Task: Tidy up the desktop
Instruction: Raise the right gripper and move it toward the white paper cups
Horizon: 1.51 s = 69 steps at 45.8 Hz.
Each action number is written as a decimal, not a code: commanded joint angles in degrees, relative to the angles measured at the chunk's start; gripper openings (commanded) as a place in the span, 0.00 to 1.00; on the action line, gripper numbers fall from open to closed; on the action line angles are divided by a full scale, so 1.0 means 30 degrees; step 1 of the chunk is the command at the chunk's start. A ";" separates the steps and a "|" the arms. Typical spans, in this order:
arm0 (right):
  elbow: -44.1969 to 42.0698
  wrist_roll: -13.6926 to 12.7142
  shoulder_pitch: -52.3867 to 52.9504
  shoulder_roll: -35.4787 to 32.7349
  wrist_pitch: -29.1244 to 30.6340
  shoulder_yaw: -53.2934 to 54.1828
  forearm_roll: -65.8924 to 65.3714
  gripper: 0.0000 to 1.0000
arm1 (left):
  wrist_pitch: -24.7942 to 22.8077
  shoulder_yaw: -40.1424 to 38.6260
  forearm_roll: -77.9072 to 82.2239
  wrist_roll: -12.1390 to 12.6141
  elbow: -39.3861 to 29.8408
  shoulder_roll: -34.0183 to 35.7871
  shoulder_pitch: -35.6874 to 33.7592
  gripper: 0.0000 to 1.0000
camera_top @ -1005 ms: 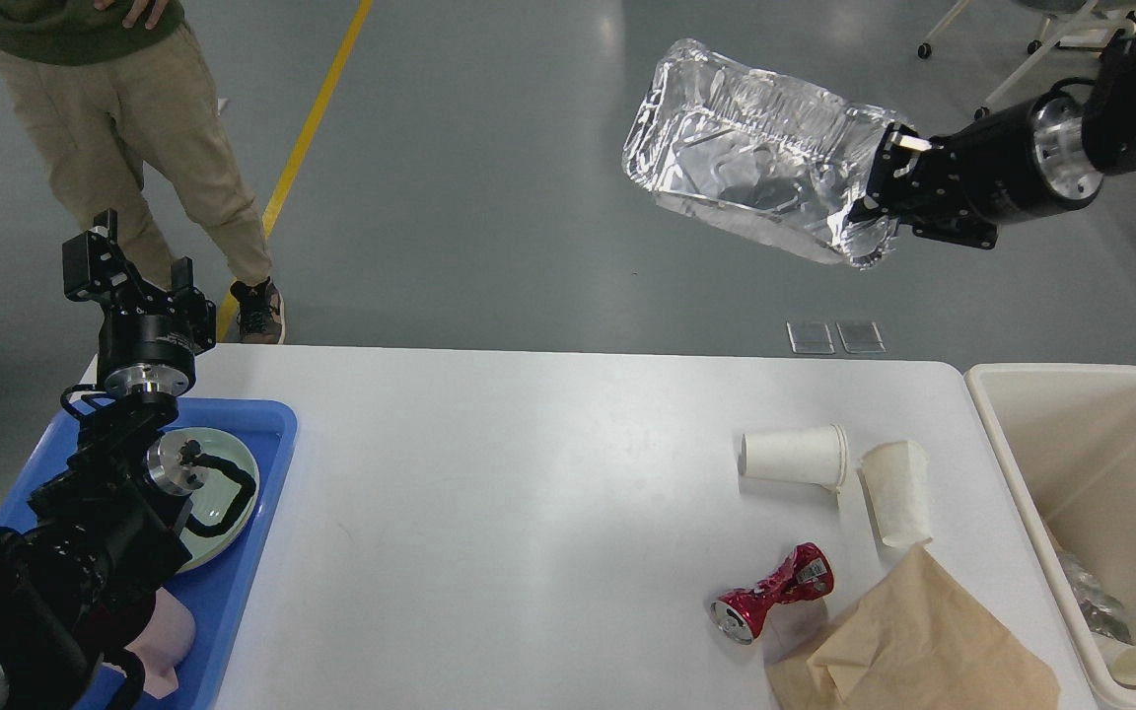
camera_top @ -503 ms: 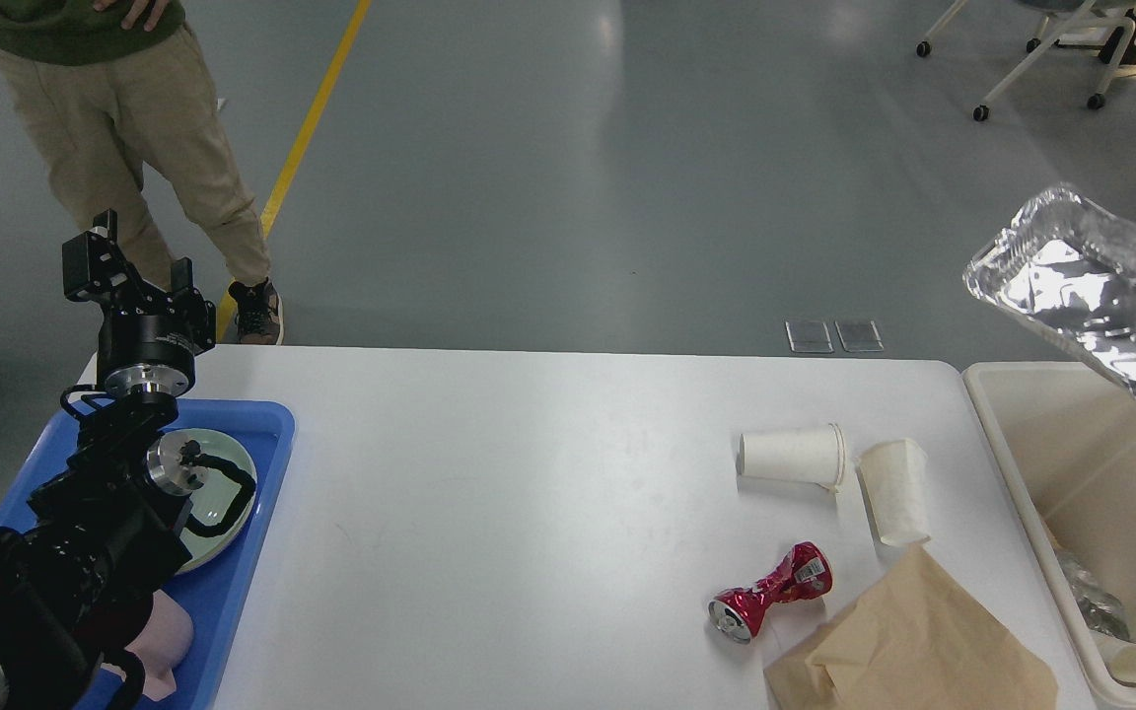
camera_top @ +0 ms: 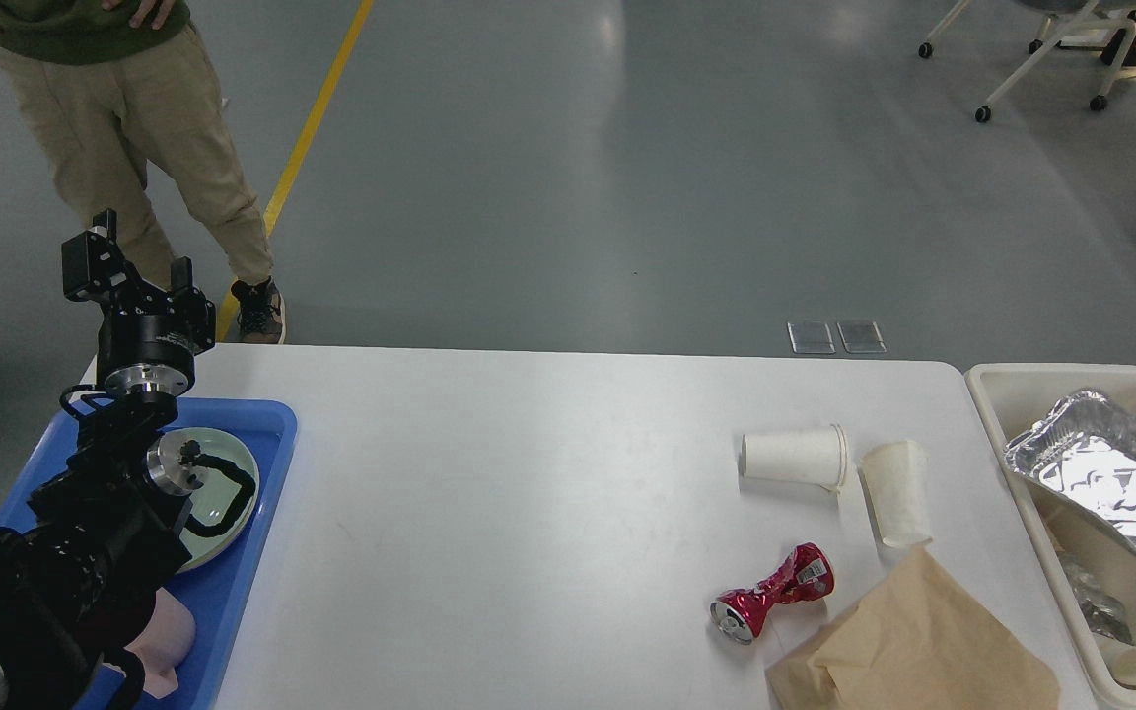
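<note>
While foil tray (camera_top: 1110, 473) overhangs bin (camera_top: 997, 394) rim, desktop (camera_top: 529, 493) centre bare.

Crushed red can (camera_top: 773, 591), brown paper bag (camera_top: 913, 646) (crumpled), blue tray (camera_top: 252, 552)

My single head view looks forward and down over the desktop (camera_top: 548, 493), its far edge midway, floor beyond.

White tabletop (camera_top: 548, 473) gleaming, blue tray (camera_top: 243, 582) at 9 o'clock holding pale green plate (camera_top: 233, 493), two white paper cups (camera_top: 793, 457), crushed red can (camera_top: 773, 590), tan paper bag (camera_top: 913, 641), silver foil pan (camera_top: 1110, 473) glinting in cream bin (camera_top: 1012, 463).
</note>
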 commanded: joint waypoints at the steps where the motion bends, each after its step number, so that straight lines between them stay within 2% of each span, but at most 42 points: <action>1: -0.0078 -0.0018 0.0065 0.0024 0.0123 0.0057 0.0001 1.00 | 0.0000 -0.0008 -0.0006 0.0008 -0.0004 0.0000 -0.0028 0.96; 5: -0.0020 0.0011 0.0533 0.0082 0.0240 -0.0030 0.0060 1.00 | 0.0000 0.0022 -0.0006 0.0008 -0.0004 0.0000 0.0001 0.96; 14: 0.0917 0.0012 0.4835 0.0842 0.1146 -0.1784 0.0031 1.00 | 0.0000 0.0021 -0.0006 0.0007 -0.0004 0.0000 0.0001 0.96; 25: 0.2907 -0.0047 1.2453 0.4415 0.5393 -0.7908 0.0031 1.00 | 0.0000 0.0021 0.0023 0.0007 -0.0004 0.0000 0.0001 0.96; 31: 0.4694 -0.0076 1.6144 0.5706 0.9080 -0.8556 -0.0057 1.00 | 0.0000 0.0021 -0.0006 0.0008 -0.0004 0.0000 0.0001 0.96; 32: 0.4987 -0.0076 1.6759 0.5765 0.9958 -0.8498 -0.0057 1.00 | 0.0000 -0.0007 -0.0006 0.0008 0.0025 0.0000 0.0001 0.96; 33: 0.5570 -0.0047 1.8360 0.5882 1.2171 -0.8381 -0.0057 1.00 | 0.0000 0.0021 -0.0006 0.0008 -0.0004 0.0000 0.0001 0.96; 37: 0.6394 -0.0047 2.0423 0.6321 1.5292 -0.8351 0.0001 1.00 | 0.0000 -0.0007 -0.0006 0.0008 -0.0004 0.0000 -0.0028 0.96; 50: 1.0027 -0.0076 2.4995 0.6703 1.5292 -0.8615 -0.0057 1.00 | 0.0000 0.0021 0.0023 0.0007 -0.0004 0.0000 0.0001 0.96; 55: 1.0264 -0.0106 2.5466 0.6616 1.5292 -0.8761 -0.0145 1.00 | 0.0000 -0.0008 0.0023 0.0008 -0.0004 0.0000 -0.0028 0.96; 60: 1.0263 -0.0106 2.4679 0.6381 1.5292 -0.9053 -0.0204 1.00 | 0.0000 0.0022 -0.0006 0.0008 -0.0004 0.0000 -0.0028 0.96; 69: 1.0234 -0.0076 1.9672 0.5795 1.5292 -0.8878 0.0089 1.00 | 0.0000 0.0021 -0.0006 0.0008 0.0025 0.0000 0.0001 0.96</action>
